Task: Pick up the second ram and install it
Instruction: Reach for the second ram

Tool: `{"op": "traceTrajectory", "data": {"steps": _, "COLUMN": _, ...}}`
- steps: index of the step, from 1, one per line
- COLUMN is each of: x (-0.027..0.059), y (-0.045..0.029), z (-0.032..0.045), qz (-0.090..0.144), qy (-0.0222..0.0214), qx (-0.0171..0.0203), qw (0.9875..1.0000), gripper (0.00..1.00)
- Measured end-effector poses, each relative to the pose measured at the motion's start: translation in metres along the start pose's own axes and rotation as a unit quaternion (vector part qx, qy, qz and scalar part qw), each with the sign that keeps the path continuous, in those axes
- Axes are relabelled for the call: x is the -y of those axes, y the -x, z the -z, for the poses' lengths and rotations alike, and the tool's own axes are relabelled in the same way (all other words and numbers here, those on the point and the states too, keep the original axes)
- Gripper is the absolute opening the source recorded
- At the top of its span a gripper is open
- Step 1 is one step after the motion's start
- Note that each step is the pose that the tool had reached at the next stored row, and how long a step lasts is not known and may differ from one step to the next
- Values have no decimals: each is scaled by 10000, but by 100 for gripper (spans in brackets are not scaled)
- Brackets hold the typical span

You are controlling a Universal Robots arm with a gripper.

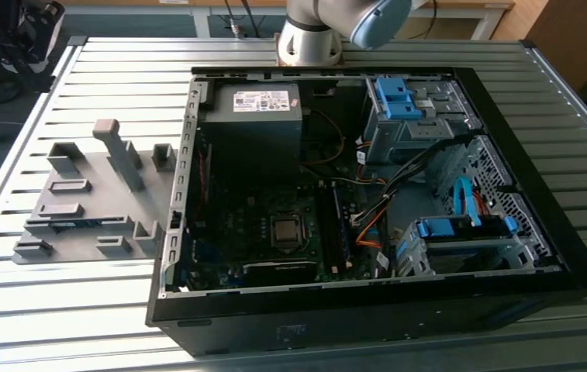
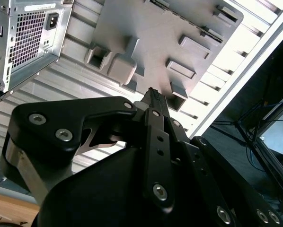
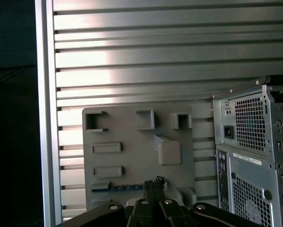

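So the second ram (image 3: 118,187) is parked in a slot on the grey holder plate (image 3: 132,163). That plate lies on the slatted table (image 3: 132,56) just outside the rear wall of the computer case (image 3: 249,142), so the stick isn't in the case yet. Its long axis points pretty much straight at that rear wall, with one end toward the case and the other end away from it.

The gripper (image 3: 156,181) hangs well above the plate. In the first wrist view its tips line up with the case-side end of the stick, so from the jaws the ram runs off away from the case. The jaws look pressed together with nothing between them, going by both wrist views.

The first wrist view has the stick and the fingertips in one picture, which is handy for judging that offset. The second wrist view looks along the side of the gripper toward the plate's blocks and a rear corner of the case. The exterior view looks into the open case: motherboard (image 1: 262,225), CPU socket (image 1: 288,230), and the long slots (image 1: 333,225) right beside it, on the side away from the plate.
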State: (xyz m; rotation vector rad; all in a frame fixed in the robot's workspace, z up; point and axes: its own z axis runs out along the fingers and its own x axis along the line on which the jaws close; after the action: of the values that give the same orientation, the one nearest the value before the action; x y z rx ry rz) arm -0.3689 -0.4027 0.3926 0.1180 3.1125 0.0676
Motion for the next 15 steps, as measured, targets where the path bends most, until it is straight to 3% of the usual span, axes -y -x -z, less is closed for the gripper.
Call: {"op": "traceTrajectory", "data": {"steps": 15, "x": 9, "y": -116, "z": 2, "qz": 0, "qy": 0, "qx": 0, "qw": 10000, "gripper": 11}}
